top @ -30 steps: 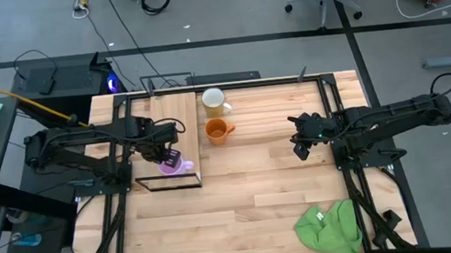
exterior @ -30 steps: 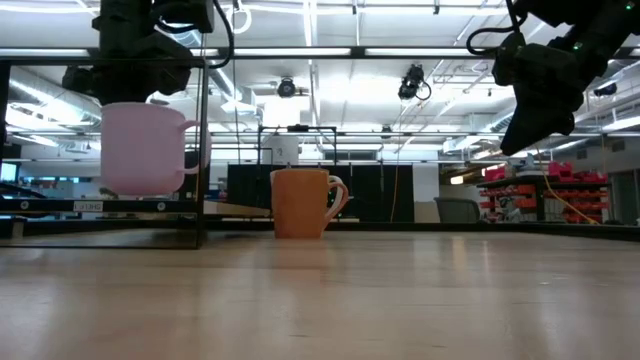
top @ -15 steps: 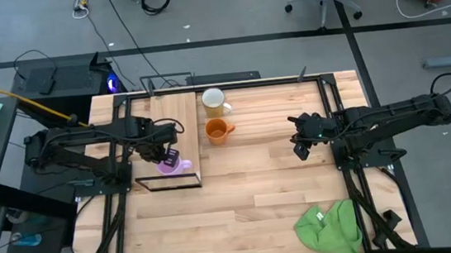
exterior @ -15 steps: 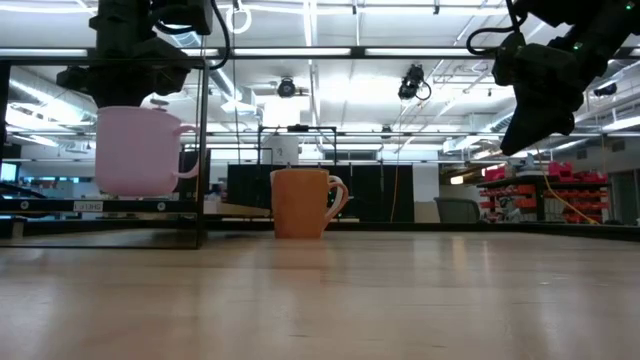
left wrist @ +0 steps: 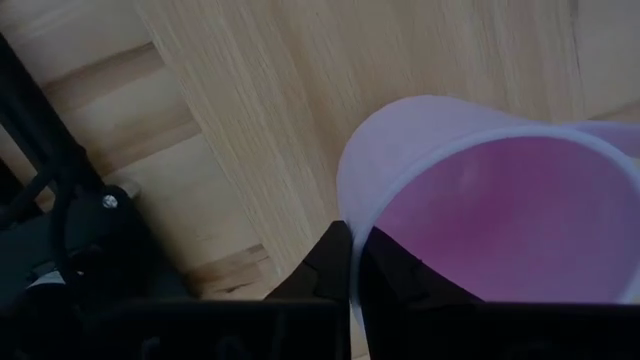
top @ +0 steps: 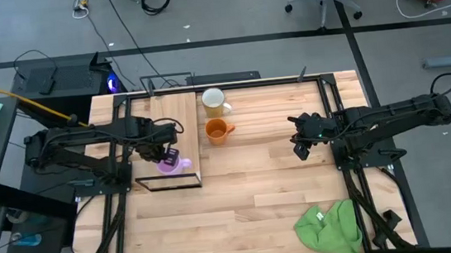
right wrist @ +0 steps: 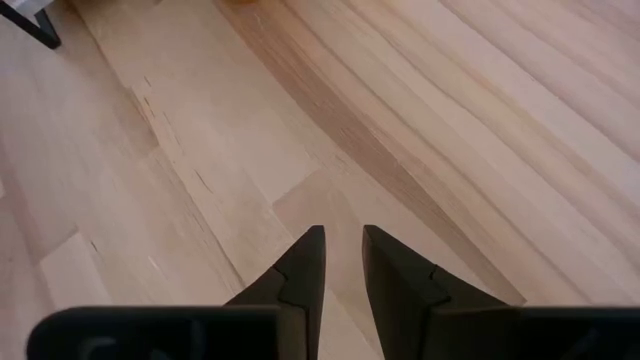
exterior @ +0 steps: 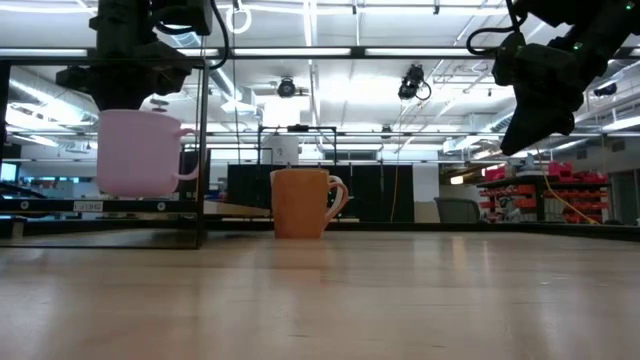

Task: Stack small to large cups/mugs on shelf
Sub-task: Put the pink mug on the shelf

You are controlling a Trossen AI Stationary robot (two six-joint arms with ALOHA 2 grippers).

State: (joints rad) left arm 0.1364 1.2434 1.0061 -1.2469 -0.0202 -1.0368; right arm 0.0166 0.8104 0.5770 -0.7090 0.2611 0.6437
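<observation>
My left gripper (top: pixel 164 155) is shut on a small light purple mug (top: pixel 173 166) over the near end of the shelf (top: pixel 173 119), a light-wood plank on a black wire frame. In the low view the mug (exterior: pixel 140 150) stands upright just over the plank, its handle toward the table's right. An orange mug (top: pixel 218 131) and a cream mug (top: pixel 213 102) stand on their bases on the table, right of the shelf. My right gripper (top: pixel 299 151) hangs open above bare table at the right, holding nothing. My left gripper pinches the purple mug's wall at the rim (left wrist: pixel 345 215), one finger (left wrist: pixel 400 285) inside the mug and one outside. The fingers come from above, pointing down. The mug hangs upright below them; whether its base touches the plank I cannot tell.
A crumpled green cloth (top: pixel 330 226) lies at the table's near right corner. The shelf's upright wire end frame (exterior: pixel 204 150) stands close to the held mug's near side. Open tabletop lies between the mugs and my right gripper (right wrist: pixel 343 250).
</observation>
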